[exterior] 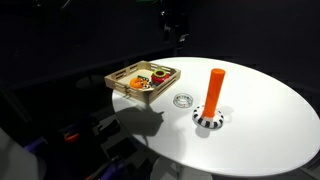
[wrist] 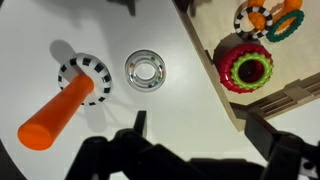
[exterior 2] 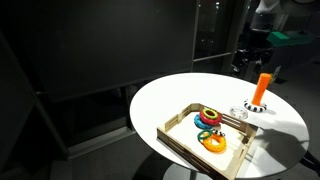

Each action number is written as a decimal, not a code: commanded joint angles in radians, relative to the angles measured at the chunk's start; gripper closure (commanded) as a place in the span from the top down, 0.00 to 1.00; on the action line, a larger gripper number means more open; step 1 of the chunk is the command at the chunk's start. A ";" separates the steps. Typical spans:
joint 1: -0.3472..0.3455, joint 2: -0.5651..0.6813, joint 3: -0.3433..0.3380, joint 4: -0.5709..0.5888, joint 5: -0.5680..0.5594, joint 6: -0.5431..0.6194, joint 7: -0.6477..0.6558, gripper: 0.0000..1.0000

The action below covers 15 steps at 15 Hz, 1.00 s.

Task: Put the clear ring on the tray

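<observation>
The clear ring [wrist: 148, 70] lies flat on the round white table [wrist: 190, 110], between the orange peg and the tray; it also shows in an exterior view [exterior: 182, 100]. The light-wood tray [exterior: 118, 84] [exterior 2: 185, 143] [wrist: 212, 62] stands beside it and holds coloured rings. My gripper [wrist: 200, 130] is open and empty. It hangs well above the table [exterior 2: 244, 58], over the spot between ring and tray. Its two dark fingers frame the bottom of the wrist view.
The orange peg [exterior: 215, 88] [wrist: 57, 112] stands in a black-and-white checkered ring [exterior: 209, 119] [wrist: 82, 75] just beside the clear ring. Red-green [wrist: 246, 66], orange and checkered rings lie in the tray. The surroundings are dark.
</observation>
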 commanded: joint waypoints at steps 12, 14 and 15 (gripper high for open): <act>-0.016 0.227 -0.084 0.018 -0.068 0.063 0.308 1.00; -0.013 0.265 -0.101 0.025 -0.069 0.067 0.316 1.00; -0.012 0.283 -0.108 0.026 -0.068 0.071 0.318 1.00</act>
